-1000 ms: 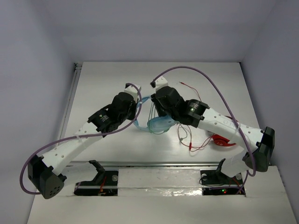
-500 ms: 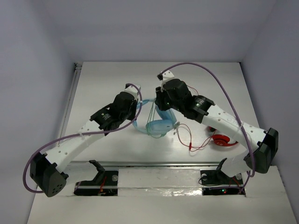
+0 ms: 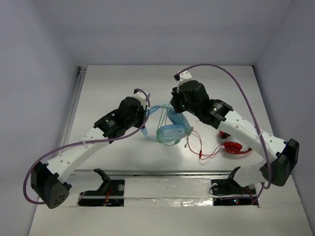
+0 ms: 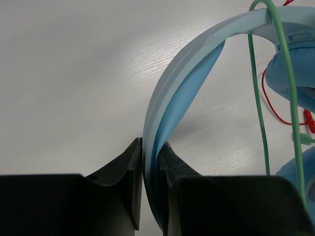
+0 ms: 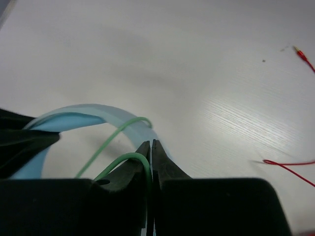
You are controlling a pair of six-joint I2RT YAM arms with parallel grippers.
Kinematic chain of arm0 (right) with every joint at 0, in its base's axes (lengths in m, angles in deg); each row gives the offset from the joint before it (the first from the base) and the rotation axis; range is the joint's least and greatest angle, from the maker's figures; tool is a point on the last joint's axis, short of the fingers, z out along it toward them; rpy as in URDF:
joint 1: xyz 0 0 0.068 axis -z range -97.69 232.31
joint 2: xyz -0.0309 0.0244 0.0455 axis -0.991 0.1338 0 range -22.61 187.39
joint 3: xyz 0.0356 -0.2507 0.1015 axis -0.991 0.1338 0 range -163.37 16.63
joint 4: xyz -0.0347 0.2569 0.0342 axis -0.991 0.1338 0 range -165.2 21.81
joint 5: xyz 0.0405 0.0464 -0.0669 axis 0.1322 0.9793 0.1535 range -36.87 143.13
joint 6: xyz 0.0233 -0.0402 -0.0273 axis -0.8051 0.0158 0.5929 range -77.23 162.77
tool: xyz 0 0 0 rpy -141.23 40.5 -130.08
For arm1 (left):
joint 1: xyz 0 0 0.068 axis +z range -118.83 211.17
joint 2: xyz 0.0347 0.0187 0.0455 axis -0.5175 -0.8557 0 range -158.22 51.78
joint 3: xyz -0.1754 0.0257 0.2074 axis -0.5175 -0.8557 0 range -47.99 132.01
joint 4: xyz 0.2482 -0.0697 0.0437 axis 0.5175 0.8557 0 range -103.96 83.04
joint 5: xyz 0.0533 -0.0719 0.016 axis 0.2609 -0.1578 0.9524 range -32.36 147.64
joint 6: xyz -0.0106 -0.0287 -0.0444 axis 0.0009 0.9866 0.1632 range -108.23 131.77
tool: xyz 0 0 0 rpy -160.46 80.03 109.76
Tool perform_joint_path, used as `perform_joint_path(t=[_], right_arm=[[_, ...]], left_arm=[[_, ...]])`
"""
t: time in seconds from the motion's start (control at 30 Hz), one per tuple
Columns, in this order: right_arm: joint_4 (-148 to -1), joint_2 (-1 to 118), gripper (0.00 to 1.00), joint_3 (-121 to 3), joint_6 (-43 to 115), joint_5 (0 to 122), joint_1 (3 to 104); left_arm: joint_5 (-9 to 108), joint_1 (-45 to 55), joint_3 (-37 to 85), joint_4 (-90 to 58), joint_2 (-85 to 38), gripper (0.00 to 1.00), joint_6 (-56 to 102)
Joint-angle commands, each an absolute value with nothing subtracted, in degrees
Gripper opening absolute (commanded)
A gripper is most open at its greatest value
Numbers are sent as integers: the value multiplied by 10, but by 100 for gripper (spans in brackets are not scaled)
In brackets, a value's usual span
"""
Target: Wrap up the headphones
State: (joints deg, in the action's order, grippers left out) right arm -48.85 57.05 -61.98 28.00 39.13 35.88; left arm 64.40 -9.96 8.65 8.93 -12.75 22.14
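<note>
The headphones (image 4: 197, 59) have a smooth, satiny plastic band, their cable (image 4: 290, 93) looks slick and rubbery, the white worktop (image 4: 74, 73) is matt and finely grained, and the left end effector (image 4: 151, 143) and right end effector (image 5: 151, 145) are matt black plastic.

White wood-grain counter (image 3: 113, 83), enclosed on three sides by plain pale grey walls (image 3: 162, 29). A thin metal rail (image 3: 75, 105) runs along the counter's left edge. Small red headphones (image 3: 235, 147) lie on the right half of the counter, only partly visible. Their thin red cable (image 3: 201, 155) trails leftward from them in loose loops toward the counter's middle. The left wrist view shows a curved stretch of this cable (image 4: 273, 105) flat on the surface. The right wrist view shows another stretch (image 5: 290, 164) and, well apart from it, a red plug tip (image 5: 302, 55).
</note>
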Motion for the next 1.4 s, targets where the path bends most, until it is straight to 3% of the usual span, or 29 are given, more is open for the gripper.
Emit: perform_joint_path(t=[0.0,0.13,0.3,0.47,0.63,0.73,1.1,1.37], right_arm=[[-570,553,12,-611,294,300,413],[-571,547,25,-597,297,283,428],[-571,550,32,-583,279,283,466],[-587,559,32,-565,258,318,473],[-644,546,16,-507,232,367,473],[-686,544,13,-464,209,415,473],[-897,547,31,-356,164,626,479],[-961,560,31,-321,133,657,496]], left_arm=[[579,-104,106,113,-88,0,200],[555,-92,113,106,-86,0,202],[535,-86,123,108,-90,0,192],[522,-80,150,108,-84,0,194],[518,-69,178,106,-78,0,205],[508,-64,189,99,-75,0,208],[461,-27,247,46,-73,0,255],[495,-15,287,18,-88,0,293]])
